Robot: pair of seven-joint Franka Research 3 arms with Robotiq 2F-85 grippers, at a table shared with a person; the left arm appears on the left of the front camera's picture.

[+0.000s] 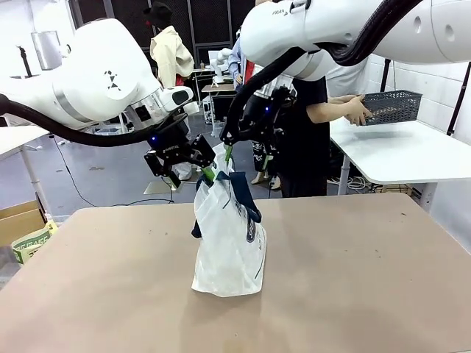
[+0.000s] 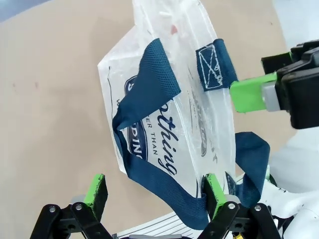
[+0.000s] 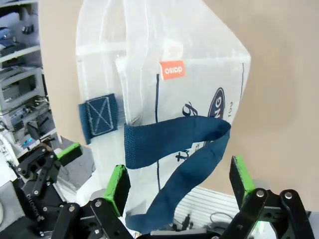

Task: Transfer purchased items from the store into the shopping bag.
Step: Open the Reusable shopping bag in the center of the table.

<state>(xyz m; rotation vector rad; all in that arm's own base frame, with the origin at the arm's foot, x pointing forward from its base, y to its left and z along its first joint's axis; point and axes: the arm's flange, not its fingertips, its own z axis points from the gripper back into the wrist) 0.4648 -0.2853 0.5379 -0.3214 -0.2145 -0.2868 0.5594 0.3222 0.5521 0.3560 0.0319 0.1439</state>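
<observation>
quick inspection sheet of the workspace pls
surface: tan table, carrying the bag
job's things: shopping bag upright mid-table; basket on a white side table, at a person's hand; contents too far to tell
clutter: cardboard box on the floor, left
grippers: left gripper and right gripper open, straddling the bag's top and straps
cables: black hose along each arm; thin cable on the floor
surroundings: more tables behind

Translucent white plastic tote bag [image 1: 229,246] with navy strap handles and 1 navy oval logo stood upright mid-way across the tan table [image 1: 353,287], top gathered, 1 handle drooping. Dark grey lattice plastic basket [image 1: 393,107] rested on the white side table [image 1: 412,156], well apart.
</observation>
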